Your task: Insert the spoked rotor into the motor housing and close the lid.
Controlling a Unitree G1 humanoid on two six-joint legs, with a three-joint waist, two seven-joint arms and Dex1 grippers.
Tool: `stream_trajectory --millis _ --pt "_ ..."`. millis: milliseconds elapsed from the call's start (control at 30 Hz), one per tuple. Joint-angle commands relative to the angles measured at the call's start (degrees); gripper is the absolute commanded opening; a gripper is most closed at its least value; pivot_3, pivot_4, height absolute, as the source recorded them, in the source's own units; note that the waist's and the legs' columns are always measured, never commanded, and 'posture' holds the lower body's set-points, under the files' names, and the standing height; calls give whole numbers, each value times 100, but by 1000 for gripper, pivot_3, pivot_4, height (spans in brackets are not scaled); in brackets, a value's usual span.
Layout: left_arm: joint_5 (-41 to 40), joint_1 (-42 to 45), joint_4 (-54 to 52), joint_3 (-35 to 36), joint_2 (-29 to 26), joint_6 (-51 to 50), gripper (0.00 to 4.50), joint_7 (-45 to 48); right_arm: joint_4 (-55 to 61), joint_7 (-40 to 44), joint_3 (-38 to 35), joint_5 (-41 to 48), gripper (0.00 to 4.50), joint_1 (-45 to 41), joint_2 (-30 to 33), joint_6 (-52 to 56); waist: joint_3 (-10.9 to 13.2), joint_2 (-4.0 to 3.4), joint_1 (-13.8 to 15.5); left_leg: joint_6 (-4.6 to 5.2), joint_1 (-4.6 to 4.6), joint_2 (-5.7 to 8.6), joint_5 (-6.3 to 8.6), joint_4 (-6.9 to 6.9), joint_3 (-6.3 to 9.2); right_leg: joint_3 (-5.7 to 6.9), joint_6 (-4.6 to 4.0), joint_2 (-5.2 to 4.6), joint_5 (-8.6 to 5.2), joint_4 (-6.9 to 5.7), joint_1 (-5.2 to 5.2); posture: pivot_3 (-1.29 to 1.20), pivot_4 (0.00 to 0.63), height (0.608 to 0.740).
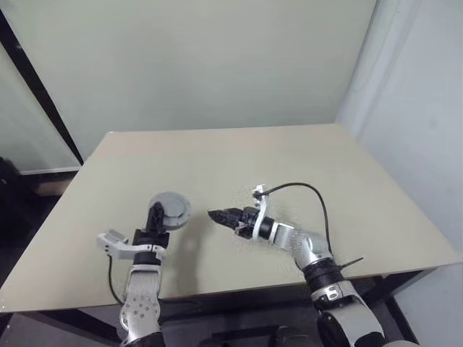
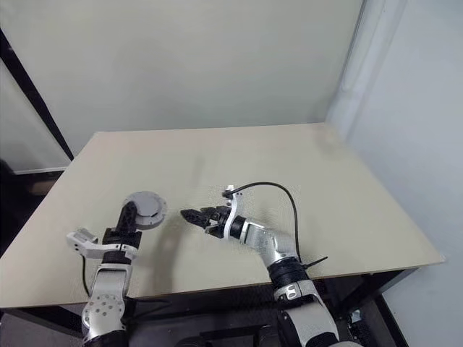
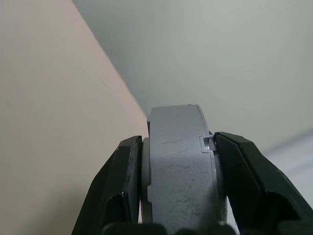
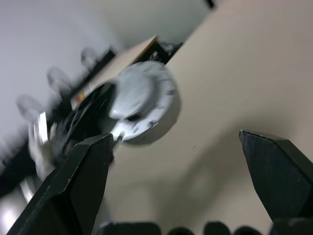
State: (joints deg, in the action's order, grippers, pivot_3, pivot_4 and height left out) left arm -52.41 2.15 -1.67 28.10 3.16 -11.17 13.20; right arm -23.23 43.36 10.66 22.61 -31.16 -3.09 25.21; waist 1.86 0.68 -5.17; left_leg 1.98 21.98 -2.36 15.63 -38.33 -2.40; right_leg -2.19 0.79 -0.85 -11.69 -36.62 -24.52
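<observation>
Two claws sit low in my head-camera frame, over the near edge of the beige counter. At lower left, my left claw is clamped on the motor housing, a grey round body held up off the counter surface with its flat face turned toward the camera. In the left wrist view I see that housing edge-on, pinched between the two black fingers, one on each flat side, its grey rim scuffed with fine scratches. I cannot tell from any view whether the rotor or lid is already in it.

Just right of centre, my right claw points toward the left of the frame, at the housing, with a clear gap between them. Its right wrist view shows the two black fingers spread wide with nothing between them, and the housing beyond, in the upper left of that view, blurred along with the left claw behind it.

Farther up the frame the counter runs back to a pale wall.
</observation>
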Motion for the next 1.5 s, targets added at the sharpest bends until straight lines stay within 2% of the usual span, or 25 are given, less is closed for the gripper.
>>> stream_trajectory --millis 33,233,833,1233,1267,1433,1500 --pt "833 323 215 -61 -283 698 2001 -61 450 508 466 -627 4500 101 286 -1279 1 7 11 0 0 3 0 -4 0 -2 -1 0 0 0 2 0 0 740" --pt "1823 685 1094 -130 -591 1406 2000 -250 444 770 888 -1150 4500 232 477 -2152 6 23 83 -2 -1 3 -1 -7 -1 -5 -1 1 0 -6 1 0 0 740" --pt "2583 1144 2643 -250 -1111 1715 2000 -101 261 488 934 -1541 4500 247 432 -2245 8 36 115 -3 -1 1 -1 -8 -3 -3 -1 -2 2 -10 1 0 0 740" --pt "2697 886 2686 -90 -1267 1879 2000 -381 90 397 887 -1612 4500 199 454 -2257 6 37 84 -3 -34 -8 -1 -7 -11 -7 -3 3 3 -27 18 0 0 740" --pt "2671 858 2641 -69 -1267 1859 2724 -394 70 394 885 -1615 4500 195 455 -2263 6 37 78 -3 -36 -10 -1 -6 -11 -7 -4 4 3 -28 18 0 0 740" --pt "2598 716 2489 -75 -1324 1767 4367 -352 -56 374 884 -1643 4500 168 446 -2296 6 37 117 -3 -29 -11 -1 -4 -9 -6 -4 3 3 -28 13 0 0 740" --pt "2646 701 2475 -82 -1333 1802 4467 -370 -88 371 882 -1651 4500 158 441 -2304 6 37 147 -3 -26 -6 -1 -6 -10 -4 -4 -3 3 -25 14 0 0 740"
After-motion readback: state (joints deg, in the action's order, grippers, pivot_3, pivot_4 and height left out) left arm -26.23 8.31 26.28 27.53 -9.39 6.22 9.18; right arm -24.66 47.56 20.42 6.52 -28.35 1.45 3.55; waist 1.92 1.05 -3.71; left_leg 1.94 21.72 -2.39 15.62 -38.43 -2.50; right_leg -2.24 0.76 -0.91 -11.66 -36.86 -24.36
